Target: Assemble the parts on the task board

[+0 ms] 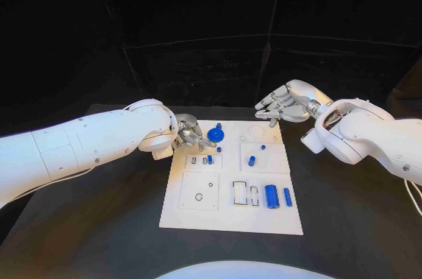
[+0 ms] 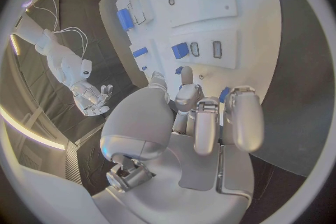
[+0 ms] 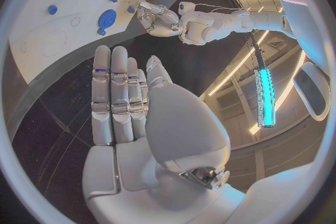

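Task board [image 1: 230,206]: white plate lying flat in the middle of the black table [image 1: 105,230], long side running away from the robot; it carries several raised white blocks and recesses
Parts: small blue pieces on the board; a large blue cylinder [image 1: 272,196] lies near the board's near right area, with a thin blue bar [image 1: 288,197] just beside it; a short blue peg [image 1: 252,161] sits in the middle right section and a tiny blue stud [image 1: 263,147] lies a little beyond it; a round blue disc [image 1: 216,134] with a knob stands at the far left part of the board, close to the left hand's fingers; a small blue piece [image 1: 209,159] sits in the slotted block near the left edge
Left hand [image 1: 191,137]: at the board's far left edge, low over it; fingers curled downward; in the left wrist view the fingertips [image 2: 187,75] reach toward the board with blue showing between the fingers, but whether anything is pinched I cannot tell
Right hand [image 1: 283,107]: raised beyond the board's far right corner, well apart from the parts; in the right wrist view its fingers [image 3: 112,95] are stretched out straight, side by side, holding nothing
Board seen from the right wrist: disc [image 3: 106,18] and smaller blue pieces visible, with the left hand [image 3: 157,15] just beside them
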